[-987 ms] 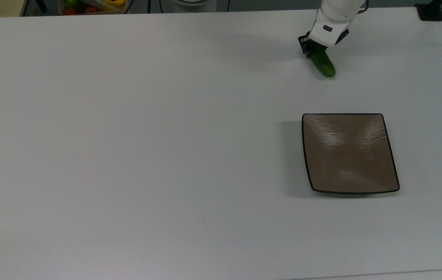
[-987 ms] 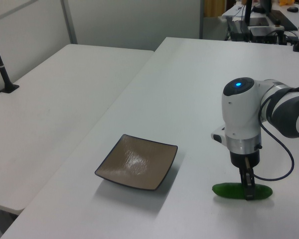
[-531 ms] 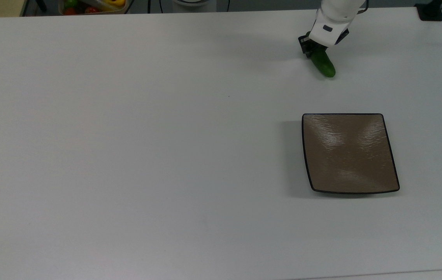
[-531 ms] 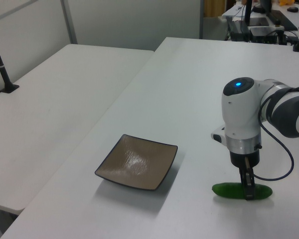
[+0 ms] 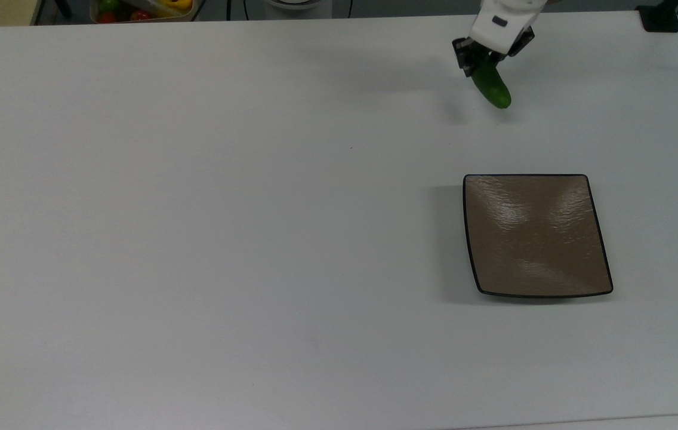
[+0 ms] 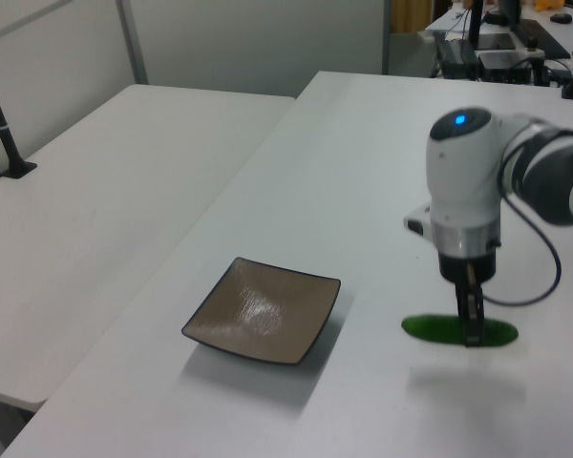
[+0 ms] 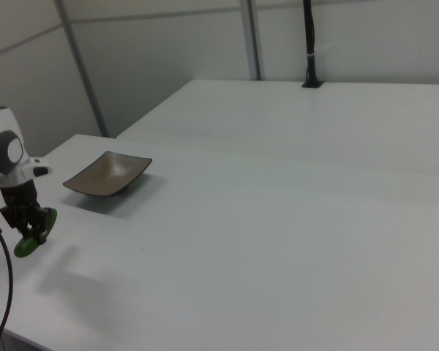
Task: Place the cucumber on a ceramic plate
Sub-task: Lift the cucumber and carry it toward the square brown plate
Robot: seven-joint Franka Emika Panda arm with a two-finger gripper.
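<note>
The dark green cucumber (image 5: 492,85) hangs level a little above the white table, its shadow on the surface below it. My gripper (image 5: 477,60) is shut on the cucumber near its middle, fingers pointing down. The left view shows the cucumber (image 6: 435,329) crossing under the gripper (image 6: 472,329); in the right view the cucumber (image 7: 29,241) sits in the gripper (image 7: 34,228) at the right view's far left. The square brown ceramic plate (image 5: 535,234) lies bare on the table, well apart from the cucumber, also seen as the plate (image 6: 265,311) and the plate (image 7: 108,174).
A bin of coloured vegetables (image 5: 142,9) stands past the table's back edge at the top view's upper left. A black post base (image 5: 661,18) sits at the top view's upper right corner. A second white table (image 6: 95,210) adjoins on the left view's left.
The gripper has risen with the cucumber, which was resting on the table and now hangs above its shadow. The plate has not moved.
</note>
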